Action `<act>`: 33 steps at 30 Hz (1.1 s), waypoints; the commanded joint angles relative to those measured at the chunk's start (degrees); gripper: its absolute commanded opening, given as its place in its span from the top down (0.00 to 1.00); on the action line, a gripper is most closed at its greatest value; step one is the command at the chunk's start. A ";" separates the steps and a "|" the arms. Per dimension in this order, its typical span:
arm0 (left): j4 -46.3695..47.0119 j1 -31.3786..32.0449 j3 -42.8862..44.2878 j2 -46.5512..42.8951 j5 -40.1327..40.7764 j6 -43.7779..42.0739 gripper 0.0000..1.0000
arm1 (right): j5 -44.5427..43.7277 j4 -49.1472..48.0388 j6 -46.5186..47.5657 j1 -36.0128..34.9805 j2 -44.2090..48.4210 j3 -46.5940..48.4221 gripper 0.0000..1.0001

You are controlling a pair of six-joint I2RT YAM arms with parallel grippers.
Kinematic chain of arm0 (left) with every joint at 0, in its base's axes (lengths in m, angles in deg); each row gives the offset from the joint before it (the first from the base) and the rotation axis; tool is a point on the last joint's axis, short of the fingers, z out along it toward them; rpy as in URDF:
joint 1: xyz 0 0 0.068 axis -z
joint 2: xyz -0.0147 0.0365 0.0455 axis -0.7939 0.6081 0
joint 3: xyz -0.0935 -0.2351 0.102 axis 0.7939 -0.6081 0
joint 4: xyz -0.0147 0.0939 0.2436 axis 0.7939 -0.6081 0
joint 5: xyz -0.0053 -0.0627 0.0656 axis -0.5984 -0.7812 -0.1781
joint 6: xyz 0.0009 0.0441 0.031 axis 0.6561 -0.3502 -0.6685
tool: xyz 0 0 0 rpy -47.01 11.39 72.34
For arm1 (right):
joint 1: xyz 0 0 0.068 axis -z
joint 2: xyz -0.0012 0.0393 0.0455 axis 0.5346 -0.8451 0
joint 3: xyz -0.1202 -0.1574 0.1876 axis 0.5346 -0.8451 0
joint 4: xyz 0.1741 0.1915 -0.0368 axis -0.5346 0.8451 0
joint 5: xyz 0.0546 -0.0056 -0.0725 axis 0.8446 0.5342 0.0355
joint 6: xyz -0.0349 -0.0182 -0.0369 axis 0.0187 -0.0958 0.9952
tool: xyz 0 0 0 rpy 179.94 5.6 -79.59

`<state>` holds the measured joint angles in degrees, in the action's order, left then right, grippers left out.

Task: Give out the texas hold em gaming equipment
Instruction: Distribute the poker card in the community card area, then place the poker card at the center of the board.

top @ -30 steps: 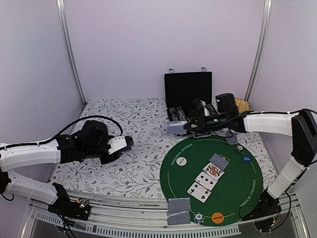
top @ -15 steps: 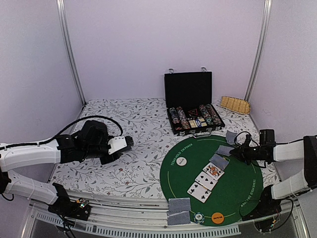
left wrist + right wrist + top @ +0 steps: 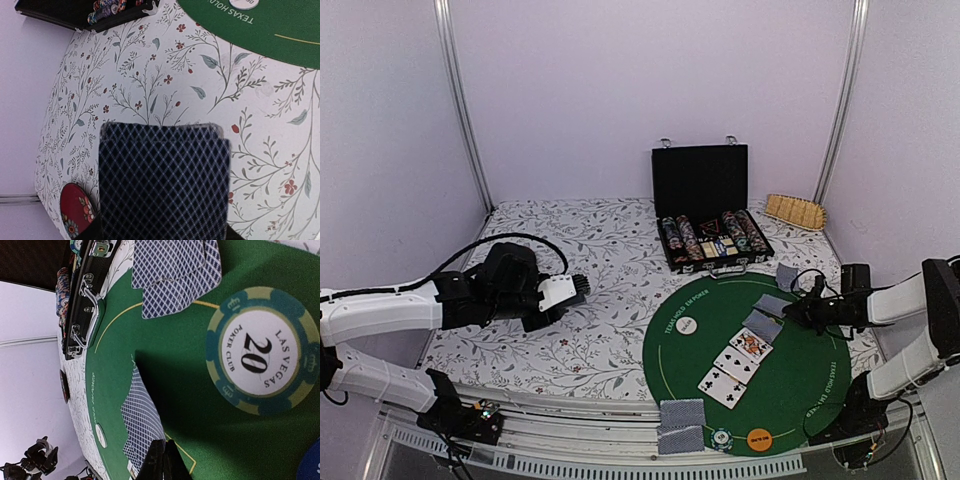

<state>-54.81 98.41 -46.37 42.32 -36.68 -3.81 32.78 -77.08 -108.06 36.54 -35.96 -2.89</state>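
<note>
The left gripper (image 3: 575,288) is hovering over the floral-patterned white tablecloth (image 3: 590,250) on the left side, well apart from the round green felt mat (image 3: 790,385), and is clamping a stack of playing cards with dark blue diamond-patterned backs (image 3: 162,185). In the left wrist view a red round dish with painted flowers (image 3: 75,210) is showing beside the stack. The right gripper (image 3: 162,460) is reaching low over the far right part of the mat, its fingers pressed together, with the tips sitting right at the edge of one face-down patterned card (image 3: 142,425). I cannot tell whether they are pinching that edge. Beyond it, two more face-down cards (image 3: 175,270) are lying overlapped at the mat's edge, and a teal-and-cream striped poker chip marked 20 (image 3: 262,350) is lying flat just beside them. Three face-up white cards (image 3: 737,365) are lying in a row at the middle of the mat, with a small white marker disc (image 3: 687,325) to their left. At the near edge, two face-down cards (image 3: 681,426), a striped chip (image 3: 721,437) and an orange marker disc (image 3: 758,437) are sitting together. An open black case of chips (image 3: 715,245) is standing behind the mat.
</note>
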 commanded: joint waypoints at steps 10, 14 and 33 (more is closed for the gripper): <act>0.67 0.65 0.30 0.31 -0.98 -0.21 0.53 | -7.37 8.04 -1.81 0.38 10.31 0.60 0.60; 0.92 0.67 0.75 1.49 -2.28 0.46 0.53 | -10.56 14.50 0.58 0.32 16.42 5.29 0.57; 11.27 5.34 4.95 28.63 -4.36 9.50 0.49 | -16.19 29.06 18.82 -14.72 16.40 29.21 0.56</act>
<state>-46.74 103.29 -41.67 67.87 -40.29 5.39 16.34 -51.25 -93.53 22.49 -18.61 24.32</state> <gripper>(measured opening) 0.496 0.441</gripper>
